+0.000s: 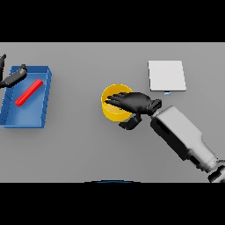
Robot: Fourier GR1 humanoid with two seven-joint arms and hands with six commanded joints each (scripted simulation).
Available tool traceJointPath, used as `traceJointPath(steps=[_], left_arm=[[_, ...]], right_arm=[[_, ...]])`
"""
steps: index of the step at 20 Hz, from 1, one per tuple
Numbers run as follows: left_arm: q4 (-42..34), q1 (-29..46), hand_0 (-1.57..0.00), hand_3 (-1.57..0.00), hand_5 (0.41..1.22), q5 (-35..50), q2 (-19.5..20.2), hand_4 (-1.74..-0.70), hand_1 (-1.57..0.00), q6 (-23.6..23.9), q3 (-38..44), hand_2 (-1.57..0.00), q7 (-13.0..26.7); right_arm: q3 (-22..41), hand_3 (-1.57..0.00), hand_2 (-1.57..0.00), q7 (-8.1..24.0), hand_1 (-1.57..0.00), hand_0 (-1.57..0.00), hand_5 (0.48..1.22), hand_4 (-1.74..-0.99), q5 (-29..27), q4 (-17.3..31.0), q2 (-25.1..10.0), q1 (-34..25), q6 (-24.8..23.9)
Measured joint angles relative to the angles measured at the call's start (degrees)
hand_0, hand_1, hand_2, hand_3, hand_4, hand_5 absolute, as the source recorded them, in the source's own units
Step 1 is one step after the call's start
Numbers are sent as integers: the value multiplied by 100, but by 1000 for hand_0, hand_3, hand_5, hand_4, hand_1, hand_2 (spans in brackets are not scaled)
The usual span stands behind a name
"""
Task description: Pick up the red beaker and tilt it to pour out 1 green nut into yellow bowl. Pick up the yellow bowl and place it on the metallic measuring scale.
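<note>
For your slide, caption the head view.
Right hand reaches over yellow bowl; red beaker lies in blue tray.

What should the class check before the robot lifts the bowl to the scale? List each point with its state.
1. Nut in bowl: cannot tell, mostly hidden by hand.
2. Right hand over bowl: ok.
3. Fingers curled round bowl rim: not ok, straight.
4. Scale top free: ok.
5. Beaker lying in blue tray, out of the way: ok.
6. Left hand away from bowl: ok.
</note>
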Motion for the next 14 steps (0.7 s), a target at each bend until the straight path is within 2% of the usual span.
traceJointPath(steps=[4,6,7,8,9,11,12,13,14], left_arm=[[100,-41,1,1,729,-58,-16,-793,1,-20,-25,1,-18],[150,-51,1,1,725,-32,-75,-792,1,-58,-36,1,-30],[82,-50,1,1,723,-31,-34,-792,1,-31,-15,1,-49],[112,-117,1,1,722,-18,-17,-793,1,-69,7,1,-6],[99,-126,1,1,723,10,-15,-793,1,-100,14,1,6],[58,-57,1,1,726,15,-31,-796,1,-41,12,1,-24],[15,-46,1,1,727,-2,-2,-800,1,-3,14,1,-2],[35,-78,1,1,728,32,38,-799,1,-56,54,1,-17],[59,-53,1,1,727,10,15,-799,1,-38,26,1,5]], right_arm=[[133,-11,-4,-28,1,1,729,-1308,104,147,-17,-113,104],[142,-94,-68,0,-40,-16,784,-1339,114,143,-4,-166,139],[173,-160,-133,85,-107,-93,820,-1362,156,200,46,-166,122],[227,-249,-233,97,-236,-258,900,-1387,212,233,67,-207,114],[274,-359,-388,48,-437,-508,964,-1425,255,237,68,-213,101],[262,-594,-814,38,-846,-891,1057,-1534,225,214,9,-182,185],[279,-691,-965,-20,-991,-1027,1090,-1571,177,201,-5,-188,265],[286,-867,-1086,16,-1107,-1136,1116,-1604,112,163,-26,-194,399],[298,-932,-1183,-8,-1200,-1223,1137,-1628,69,159,-54,-242,527]])
